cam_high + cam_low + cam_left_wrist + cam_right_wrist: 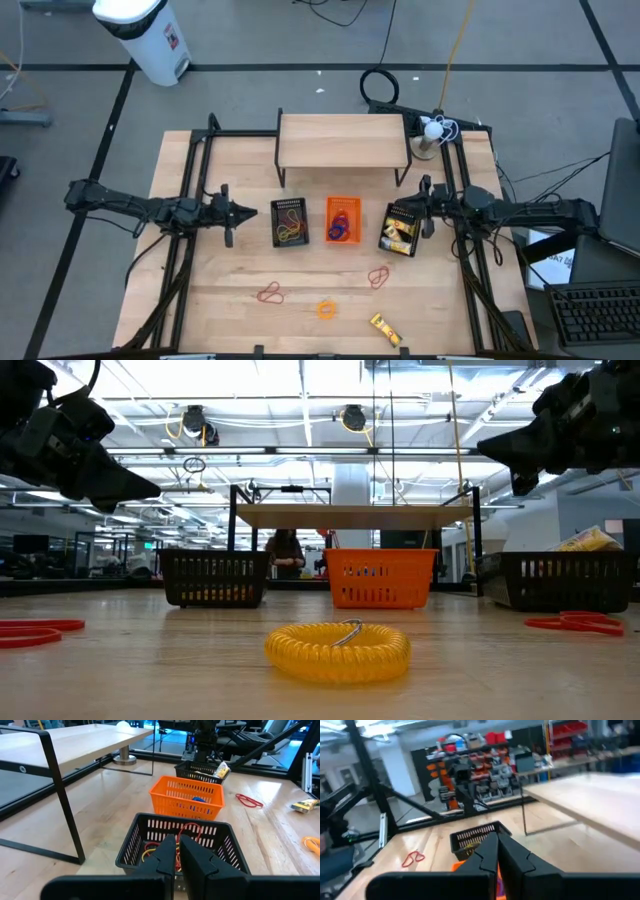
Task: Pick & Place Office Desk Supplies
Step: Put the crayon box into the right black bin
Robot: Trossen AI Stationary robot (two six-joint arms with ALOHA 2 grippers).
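Left pincer hovering above the counter just left of the left black mesh tray, fingers nearly together, nothing between them. In that tray already some red and yellow rubber bands.

On the near part of the counter, from left to right:
- red rubber bands lying flat — light, soft, floppy; likely to slide or stretch, so best pinched from above at one strand where the loops cross.
- orange coiled ring — springy, a little thicker; probably easiest to grip across one side of the coil, not the whole ring.
- yellow oblong piece nearest the front edge, looking light and crinkly like a wrapped packet; to be taken across its narrow middle.
- another red rubber band just near of the right tray, same handling as the first.

Orange tray in the middle, with blue and red rings inside. Right black mesh tray holding yellow pieces. Right pincer above its far right edge, fingers together, empty.
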